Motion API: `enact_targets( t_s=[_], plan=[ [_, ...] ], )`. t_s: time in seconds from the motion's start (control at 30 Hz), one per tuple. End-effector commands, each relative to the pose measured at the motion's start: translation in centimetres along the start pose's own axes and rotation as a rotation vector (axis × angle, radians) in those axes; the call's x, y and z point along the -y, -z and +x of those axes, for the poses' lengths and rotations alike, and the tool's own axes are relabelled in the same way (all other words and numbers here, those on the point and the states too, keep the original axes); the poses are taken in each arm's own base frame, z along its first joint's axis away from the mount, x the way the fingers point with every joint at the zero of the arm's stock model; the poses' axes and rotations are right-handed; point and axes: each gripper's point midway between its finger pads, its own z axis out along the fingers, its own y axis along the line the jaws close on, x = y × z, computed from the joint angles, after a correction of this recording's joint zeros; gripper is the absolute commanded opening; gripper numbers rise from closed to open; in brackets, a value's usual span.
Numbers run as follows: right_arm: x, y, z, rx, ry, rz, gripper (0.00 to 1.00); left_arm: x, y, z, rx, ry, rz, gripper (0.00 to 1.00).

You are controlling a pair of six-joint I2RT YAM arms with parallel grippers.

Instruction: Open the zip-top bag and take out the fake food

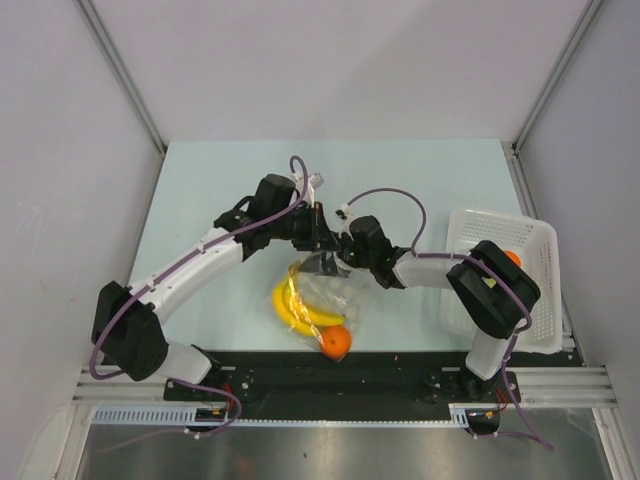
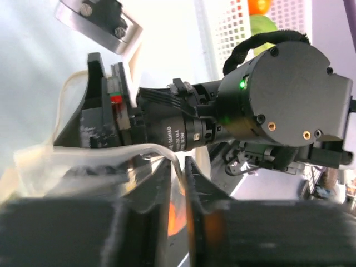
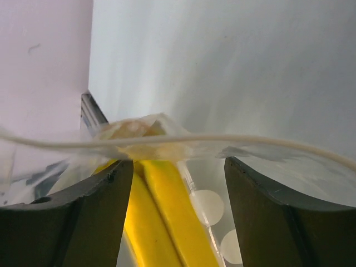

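The clear zip-top bag (image 1: 325, 295) lies at the table's near middle, its upper edge lifted. Inside it are a yellow banana bunch (image 1: 298, 305) and a round orange (image 1: 336, 343). My left gripper (image 1: 318, 234) reaches in from the left and is shut on the bag's top edge; in the left wrist view the film (image 2: 83, 161) runs in between the narrow jaws of that gripper (image 2: 178, 162). My right gripper (image 1: 334, 252) faces it from the right. Its jaws (image 3: 177, 161) stand wide open, with the zip strip (image 3: 233, 139) stretched across their tips and the bananas (image 3: 167, 217) below.
A white perforated basket (image 1: 530, 240) stands at the right edge, by the right arm's elbow. It holds an orange piece (image 1: 513, 258); the left wrist view also shows a green item (image 2: 262, 25) in it. Grey walls enclose the table on both sides.
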Motion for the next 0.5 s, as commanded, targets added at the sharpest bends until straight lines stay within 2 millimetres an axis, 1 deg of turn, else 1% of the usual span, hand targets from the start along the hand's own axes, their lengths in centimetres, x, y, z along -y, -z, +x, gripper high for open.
enact_targets(
  t_s=[0.0,0.03,0.1,0.13,0.17,0.2,0.23,0.27,0.3,0.33,0.37,0.4,0.43,0.47],
  plan=[
    [-3.1,0.2,0.0,-0.030,0.026,-0.191,0.72,0.4,2.7,-2.6,0.108,-0.158,-0.093,0.27],
    [-3.1,0.2,0.2,-0.042,0.024,-0.199,0.72,-0.3,3.2,-2.6,0.119,-0.164,-0.115,0.41],
    [-2.8,0.1,0.9,-0.081,0.017,-0.211,0.72,-1.3,4.4,-2.6,0.138,-0.177,-0.162,0.48],
    [-2.7,0.1,0.9,-0.086,0.015,-0.212,0.72,-2.5,5.7,-3.0,0.175,-0.163,-0.210,0.50],
    [-2.7,0.2,0.9,-0.089,0.016,-0.216,0.72,-3.5,6.2,-2.8,0.177,-0.148,-0.245,0.49],
    [-2.6,0.3,1.1,-0.101,0.012,-0.211,0.72,-4.5,6.7,-2.7,0.183,-0.131,-0.272,0.47],
    [-2.6,0.4,1.1,-0.106,0.017,-0.214,0.72,-6.6,7.2,-2.4,0.188,-0.088,-0.319,0.40],
    [-2.9,0.4,0.9,-0.106,0.023,-0.220,0.73,-7.7,7.4,-2.0,0.183,-0.057,-0.343,0.34],
    [-2.5,0.4,1.1,-0.121,0.029,-0.205,0.73,-8.8,7.4,-1.7,0.172,-0.028,-0.362,0.31],
    [-2.3,0.3,1.1,-0.127,0.032,-0.193,0.73,-10.7,7.4,-1.1,0.158,0.013,-0.392,0.27],
    [-2.0,0.2,1.1,-0.132,0.032,-0.181,0.73,-12.0,6.8,-0.5,0.128,0.035,-0.413,0.24],
    [-2.0,0.1,1.0,-0.129,0.034,-0.179,0.72,-13.0,6.5,-0.3,0.112,0.046,-0.429,0.22],
    [-1.6,-0.2,1.0,-0.133,0.026,-0.172,0.72,-14.0,6.3,-0.1,0.104,0.063,-0.443,0.17],
    [-1.6,-0.4,1.1,-0.142,0.020,-0.172,0.70,-15.1,5.5,0.3,0.073,0.085,-0.455,0.15]
  ],
)
